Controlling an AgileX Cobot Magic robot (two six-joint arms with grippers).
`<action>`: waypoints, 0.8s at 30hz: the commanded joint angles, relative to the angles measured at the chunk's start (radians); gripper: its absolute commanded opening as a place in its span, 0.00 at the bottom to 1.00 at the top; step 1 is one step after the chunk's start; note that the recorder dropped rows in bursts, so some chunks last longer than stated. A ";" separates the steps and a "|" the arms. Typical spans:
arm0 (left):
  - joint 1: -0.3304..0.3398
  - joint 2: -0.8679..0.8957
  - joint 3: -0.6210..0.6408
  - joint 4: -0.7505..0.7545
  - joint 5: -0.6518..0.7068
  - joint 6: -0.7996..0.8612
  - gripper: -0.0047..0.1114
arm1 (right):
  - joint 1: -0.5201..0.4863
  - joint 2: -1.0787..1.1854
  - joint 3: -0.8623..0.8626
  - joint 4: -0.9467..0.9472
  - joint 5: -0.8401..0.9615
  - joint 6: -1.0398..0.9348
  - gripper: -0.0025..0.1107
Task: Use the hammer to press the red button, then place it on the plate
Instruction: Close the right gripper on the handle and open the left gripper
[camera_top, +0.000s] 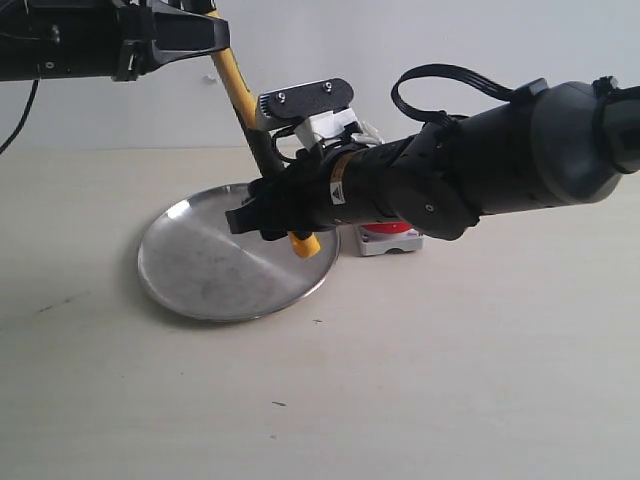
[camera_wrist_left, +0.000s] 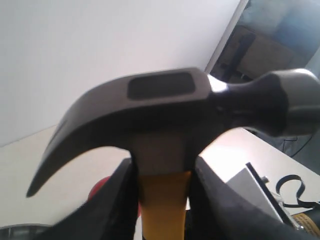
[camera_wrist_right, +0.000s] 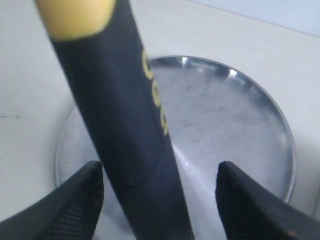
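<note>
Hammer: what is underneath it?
The plate lies below the hammer handle; whether they touch is unclear. The right arm covers the plate's edge and most of the red button.

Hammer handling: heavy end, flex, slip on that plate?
Probably head-heavy: the hammer has a bulky metal head on a slim handle, so it may pivot in the left pincer. Looks rigid. On the shiny metal plate it could skid.
</note>
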 joint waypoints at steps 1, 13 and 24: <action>0.001 -0.022 -0.017 -0.063 0.093 -0.015 0.04 | 0.002 0.000 -0.009 0.001 -0.023 -0.007 0.57; -0.001 -0.012 -0.017 -0.063 0.064 0.002 0.04 | 0.002 0.000 -0.009 0.003 -0.017 -0.007 0.11; -0.001 -0.001 -0.017 -0.063 0.069 0.002 0.04 | 0.002 0.000 -0.009 0.004 -0.017 -0.007 0.02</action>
